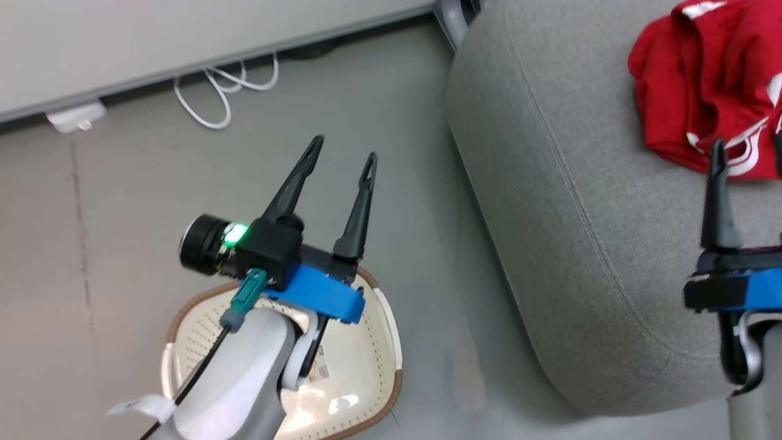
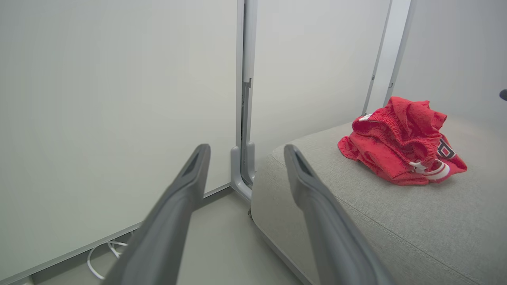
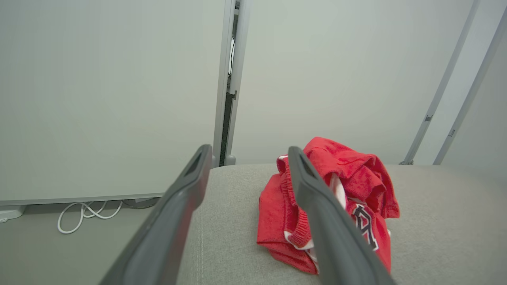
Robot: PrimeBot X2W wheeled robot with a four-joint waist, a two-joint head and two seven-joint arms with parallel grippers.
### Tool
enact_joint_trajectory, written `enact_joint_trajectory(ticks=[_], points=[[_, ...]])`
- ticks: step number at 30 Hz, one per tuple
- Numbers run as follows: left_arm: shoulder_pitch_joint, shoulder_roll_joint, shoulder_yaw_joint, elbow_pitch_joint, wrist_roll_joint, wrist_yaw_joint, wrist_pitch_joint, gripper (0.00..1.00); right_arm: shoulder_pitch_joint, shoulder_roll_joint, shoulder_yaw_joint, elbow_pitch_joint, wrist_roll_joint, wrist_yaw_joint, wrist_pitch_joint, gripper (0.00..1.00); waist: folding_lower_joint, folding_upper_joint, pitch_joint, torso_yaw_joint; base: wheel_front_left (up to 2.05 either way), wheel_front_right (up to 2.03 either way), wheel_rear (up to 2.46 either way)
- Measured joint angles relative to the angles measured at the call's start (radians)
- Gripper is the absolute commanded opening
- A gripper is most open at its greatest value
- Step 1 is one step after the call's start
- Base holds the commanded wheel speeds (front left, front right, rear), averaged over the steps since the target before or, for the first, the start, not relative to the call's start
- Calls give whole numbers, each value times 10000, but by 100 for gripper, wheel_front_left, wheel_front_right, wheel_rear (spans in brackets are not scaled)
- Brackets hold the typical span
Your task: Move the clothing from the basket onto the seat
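Lying bunched on the seat (image 1: 580, 244), far right, just beyond the released right pincer (image 3: 248, 149): clothing (image 1: 702, 79). Hanging released above the basket (image 1: 398, 382), near left: left pincer (image 1: 343, 150), nearer for further picks.

A heap of soft red clothing (image 1: 702, 79) with white stripes lies on the big light grey cloth sofa seat (image 1: 580, 244), toward its far right part. The cream oval plastic basket (image 1: 379, 366) with holes stands on the floor (image 1: 122, 244) left of the seat, by its near end. The left tool (image 1: 343, 150) hangs left of the seat, just past the basket. The right tool (image 1: 748, 143) is above the seat, just before the clothing. A white looped cable (image 1: 214, 98) lies on the floor far left of the seat, farther back.
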Motion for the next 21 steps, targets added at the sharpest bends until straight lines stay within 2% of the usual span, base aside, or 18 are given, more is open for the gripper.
enact_joint_trajectory(ticks=[8, 21], points=[[1367, -82, 1358, -343, 316, -190, 0, 100, 760, 236, 968, -299, 15, 0, 0, 100, 0, 1, -1130, 564, 0, 0, 0], [3187, -466, 3450, -650, 1095, -1014, -2, 100, 1868, 589, 1530, -73, 12, 0, 0, 100, 0, 1, -2502, 1503, 0, 0, 0]])
